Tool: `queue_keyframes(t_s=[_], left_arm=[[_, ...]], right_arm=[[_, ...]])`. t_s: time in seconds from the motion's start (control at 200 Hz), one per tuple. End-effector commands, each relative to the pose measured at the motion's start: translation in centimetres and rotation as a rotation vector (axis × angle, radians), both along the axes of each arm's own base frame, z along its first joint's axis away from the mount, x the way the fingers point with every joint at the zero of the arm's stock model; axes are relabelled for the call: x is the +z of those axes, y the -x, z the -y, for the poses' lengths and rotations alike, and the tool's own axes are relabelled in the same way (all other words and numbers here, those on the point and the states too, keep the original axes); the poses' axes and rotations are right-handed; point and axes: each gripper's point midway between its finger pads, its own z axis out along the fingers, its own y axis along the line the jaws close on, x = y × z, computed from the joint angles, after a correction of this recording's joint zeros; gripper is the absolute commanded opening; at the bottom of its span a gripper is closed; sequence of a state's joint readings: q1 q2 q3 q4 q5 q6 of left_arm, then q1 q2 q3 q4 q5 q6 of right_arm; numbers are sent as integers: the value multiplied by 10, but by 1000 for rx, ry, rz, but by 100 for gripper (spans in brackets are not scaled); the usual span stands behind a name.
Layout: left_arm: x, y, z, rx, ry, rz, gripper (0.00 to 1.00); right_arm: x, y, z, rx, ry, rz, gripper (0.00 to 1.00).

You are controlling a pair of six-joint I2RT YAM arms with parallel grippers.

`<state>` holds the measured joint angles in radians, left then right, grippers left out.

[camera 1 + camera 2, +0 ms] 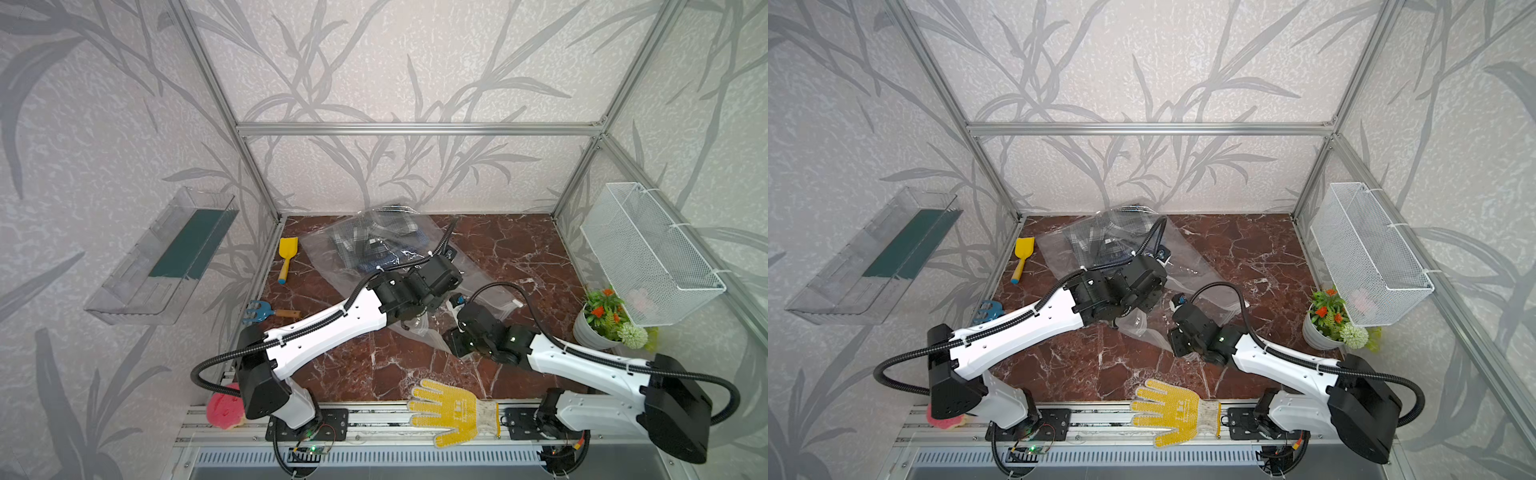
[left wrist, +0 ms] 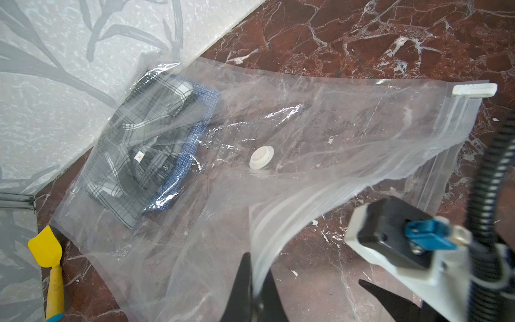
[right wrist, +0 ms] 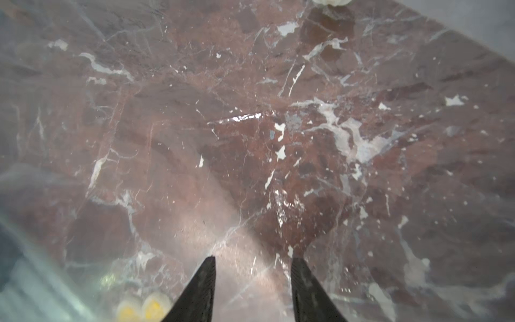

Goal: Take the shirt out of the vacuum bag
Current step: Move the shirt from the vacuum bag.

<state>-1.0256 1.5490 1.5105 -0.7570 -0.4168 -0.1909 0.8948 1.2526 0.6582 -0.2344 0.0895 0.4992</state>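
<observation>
The clear vacuum bag (image 1: 320, 249) (image 2: 334, 133) lies across the red marble table, with its round white valve (image 2: 262, 157) in the middle and a white slider (image 2: 473, 90) at the end of the zip edge. A folded grey and blue plaid shirt (image 1: 374, 241) (image 1: 1100, 241) (image 2: 145, 147) sits inside at the bag's far end. My left gripper (image 2: 257, 263) is shut on the bag's zip edge and holds that strip raised off the table. My right gripper (image 3: 254, 258) (image 1: 451, 338) is low beside it with its jaws apart, looking through hazy plastic film at the marble.
A yellow toy shovel (image 1: 286, 257) and a blue rake (image 1: 262, 311) lie at the table's left side. A yellow work glove (image 1: 449, 411) rests on the front rail, with a pink sponge (image 1: 224, 405) at its left end. At the right are a potted plant (image 1: 602, 320) and a white mesh basket (image 1: 648, 253).
</observation>
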Motion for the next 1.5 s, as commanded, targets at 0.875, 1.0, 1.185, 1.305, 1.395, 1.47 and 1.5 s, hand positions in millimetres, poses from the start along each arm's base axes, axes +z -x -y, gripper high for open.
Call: queue_keyframes(t_s=[0.875,1.0,1.185,1.305,1.395,1.47,1.5], left_arm=[[65,22,42,-204,141,43,0],[72,23,45,-211,150,50,0],[76,22,45,-213,146,54,0],[79,24,46,-219,161,48,0],[79,26,49,-228,171,39,0],[78,27,49,-232,162,33,0],[78,27,49,-231,159,34,0]], right_arm=[[-17,-181,-122,-409,-651,-153,72],[-30,-202,-136,-429,-693,-166,73],[-31,-232,-150,-436,-729,-144,74],[-30,-248,-156,-454,-729,-135,75],[-35,-263,-158,-483,-738,-139,76],[-45,-272,-160,-499,-740,-154,76],[-49,-274,-161,-505,-736,-157,76]])
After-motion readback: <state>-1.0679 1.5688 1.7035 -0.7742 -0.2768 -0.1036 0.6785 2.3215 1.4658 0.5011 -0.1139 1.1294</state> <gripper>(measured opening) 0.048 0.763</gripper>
